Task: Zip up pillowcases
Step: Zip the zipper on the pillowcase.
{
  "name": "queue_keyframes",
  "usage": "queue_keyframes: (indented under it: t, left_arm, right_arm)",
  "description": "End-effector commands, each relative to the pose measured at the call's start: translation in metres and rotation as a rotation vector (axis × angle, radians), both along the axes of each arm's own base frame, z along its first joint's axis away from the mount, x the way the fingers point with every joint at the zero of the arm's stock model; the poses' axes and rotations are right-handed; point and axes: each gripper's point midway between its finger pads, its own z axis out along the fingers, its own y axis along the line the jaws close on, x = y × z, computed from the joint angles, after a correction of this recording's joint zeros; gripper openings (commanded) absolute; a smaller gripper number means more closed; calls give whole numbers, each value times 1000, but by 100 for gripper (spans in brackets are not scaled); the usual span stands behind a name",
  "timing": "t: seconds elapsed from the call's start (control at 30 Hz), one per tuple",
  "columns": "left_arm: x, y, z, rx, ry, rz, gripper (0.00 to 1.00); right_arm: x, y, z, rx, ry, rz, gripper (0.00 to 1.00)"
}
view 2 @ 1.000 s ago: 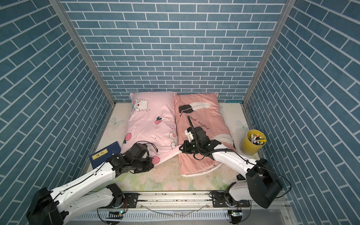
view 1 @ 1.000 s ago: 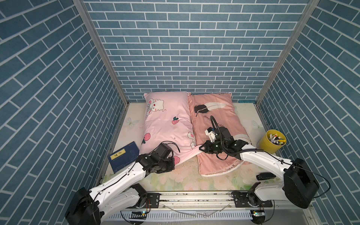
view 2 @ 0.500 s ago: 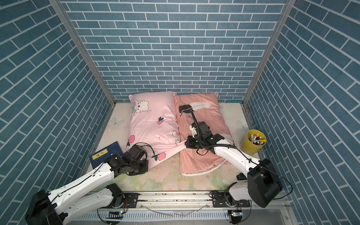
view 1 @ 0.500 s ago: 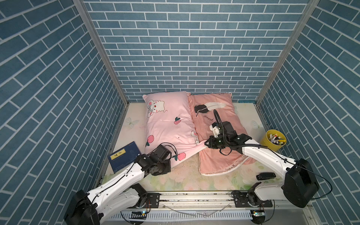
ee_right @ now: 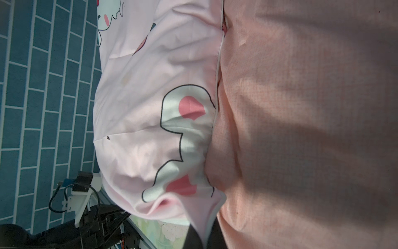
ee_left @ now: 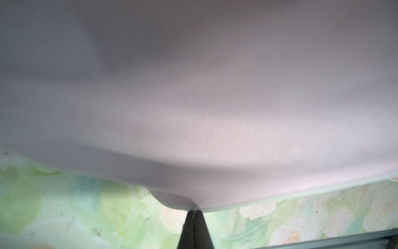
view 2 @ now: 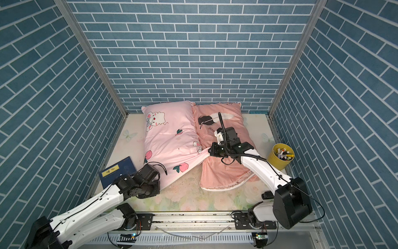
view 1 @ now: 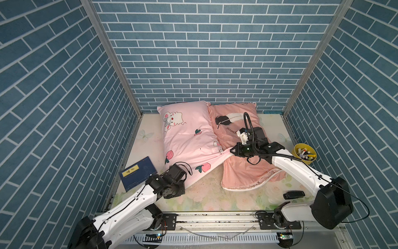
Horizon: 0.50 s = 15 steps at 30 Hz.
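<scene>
The left wrist view shows the left gripper [ee_left: 195, 215] clamped on the bunny pillowcase [ee_left: 193, 107] hem; the right gripper [view 1: 230, 151] pinches its other near corner over the feather pillowcase [view 1: 241, 170], both cases reaching the table [view 1: 206, 194] back edge

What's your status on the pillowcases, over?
Left gripper shut on bunny pillowcase near edge. Right gripper shut on its corner, stretched across feather pillowcase. Book and pen cup off to the sides.

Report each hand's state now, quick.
Left hand: closed, pinching the near edge of the bunny pillowcase.
Right hand: closed, gripping a pulled-out corner of the same pillowcase.
</scene>
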Motion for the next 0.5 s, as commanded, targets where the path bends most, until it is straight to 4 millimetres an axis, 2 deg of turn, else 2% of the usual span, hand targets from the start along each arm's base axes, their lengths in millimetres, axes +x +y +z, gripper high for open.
queue_keyframes:
  t: [0.0, 0.17, 0.33, 0.47]
  left_arm:
    - [-14, 21, -11, 81, 54, 32, 0]
    - [-11, 27, -10, 122, 47, 43, 0]
    - [-7, 28, -7, 143, 39, 33, 0]
    - [-5, 30, -6, 164, 30, 29, 0]
  right_arm:
    - [35, -8, 41, 25, -147, -60, 0]
    - [40, -7, 51, 60, -163, -69, 0]
    - [43, -4, 72, 114, -204, -67, 0]
    - [42, -3, 72, 118, -195, -63, 0]
